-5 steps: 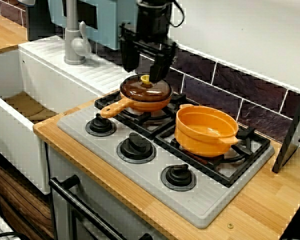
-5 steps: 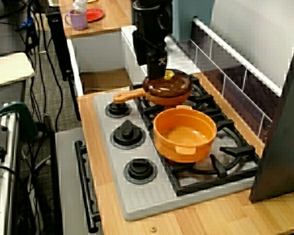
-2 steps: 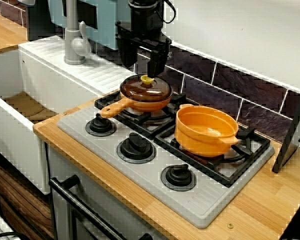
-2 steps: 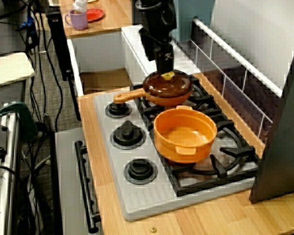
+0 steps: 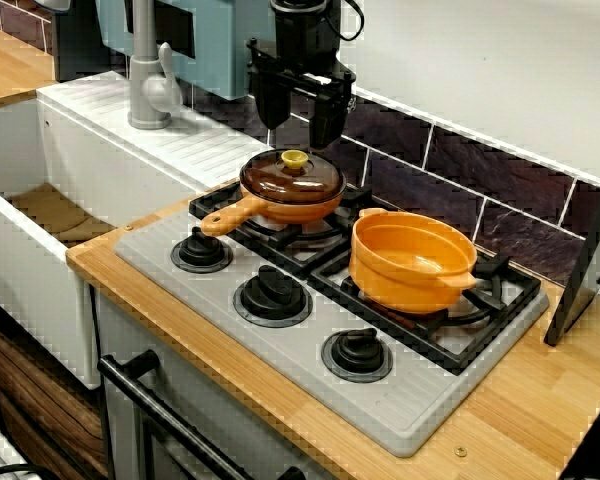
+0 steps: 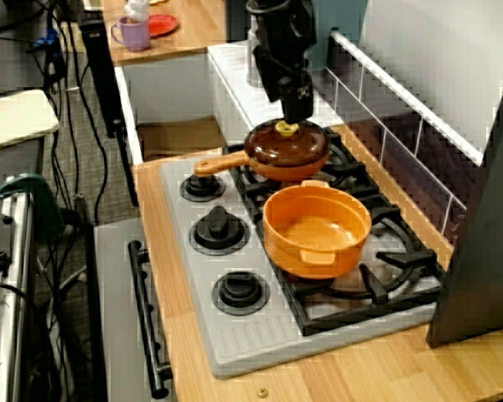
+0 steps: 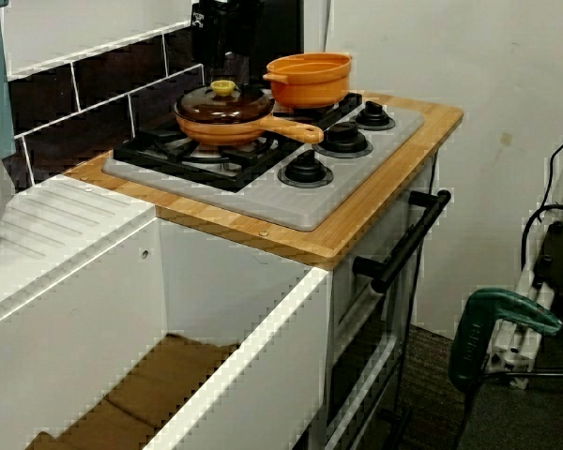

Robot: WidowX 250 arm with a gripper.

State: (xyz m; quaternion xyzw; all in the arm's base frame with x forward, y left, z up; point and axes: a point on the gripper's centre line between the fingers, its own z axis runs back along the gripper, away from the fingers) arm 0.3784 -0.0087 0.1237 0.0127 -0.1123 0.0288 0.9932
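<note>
1. Since a second ago, when my fingers sat low on both sides of the yellow knob [image 5: 295,158], my gripper [image 5: 296,128] has moved sideways. Now it hangs near the knob.
2. Far off to the left of my gripper, in the view from the front of the stove, the grey tap [image 5: 148,78] stands by the white sink [image 5: 90,160]. Nothing has moved there.
3. Down and a bit left of my gripper, the orange handle [image 5: 230,215] sticks out toward the black stove dials [image 5: 200,250].
4. Right under my gripper sits the brown lid [image 5: 292,182]. It lies flat on the orange pan [image 5: 298,211] and did not move while I moved sideways.
5. My fingers are spread wide apart and hold nothing. There is a little air between them and the knob. The view from the end of the counter shows it too, with my gripper [image 6: 295,113] just above the brown lid [image 6: 287,144].
6. So I think the lid is let go and rests on its own, and the pan is covered.
7. Down and to the right of my gripper, the big orange pot [image 5: 412,262] stands open. It is near the pan, and I cannot tell if they touch. It stayed put as well.
</note>
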